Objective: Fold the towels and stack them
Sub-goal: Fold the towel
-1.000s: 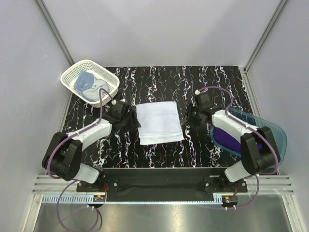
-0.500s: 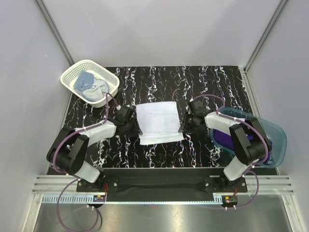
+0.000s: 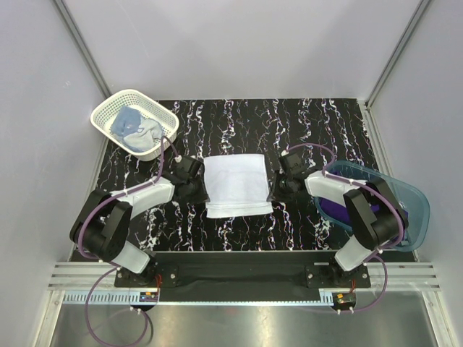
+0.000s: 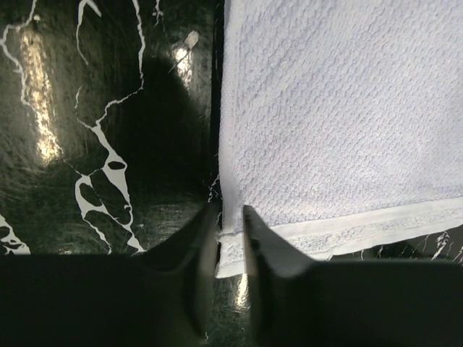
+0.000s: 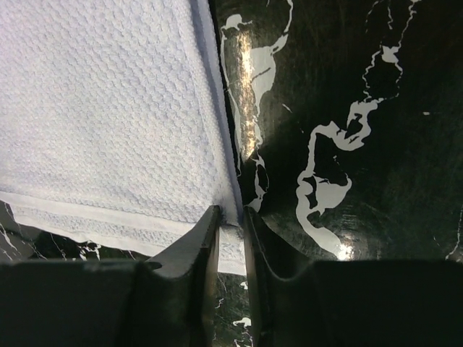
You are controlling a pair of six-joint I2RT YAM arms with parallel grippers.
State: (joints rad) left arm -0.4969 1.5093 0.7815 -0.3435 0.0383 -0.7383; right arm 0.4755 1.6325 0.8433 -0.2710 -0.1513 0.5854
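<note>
Grey walls enclose a black marbled desk [image 3: 239, 119]. At its centre the white towel [image 3: 235, 184] lies flat. The left end effector [image 4: 230, 223] and right end effector [image 5: 231, 220] sit low at opposite side hems, each part open astride the hem near a front corner. The blue towel [image 3: 130, 124] is in the basket [image 3: 168, 118] and the purple towel [image 3: 331, 207] is in the tub [image 3: 417, 199].

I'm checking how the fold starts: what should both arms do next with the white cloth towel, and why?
Probably squeeze fully shut before lifting. The left gripper and right gripper each straddle a side edge of the white waffle-weave cloth towel, which lies flat; whether either pinch is firm is unclear.
</note>
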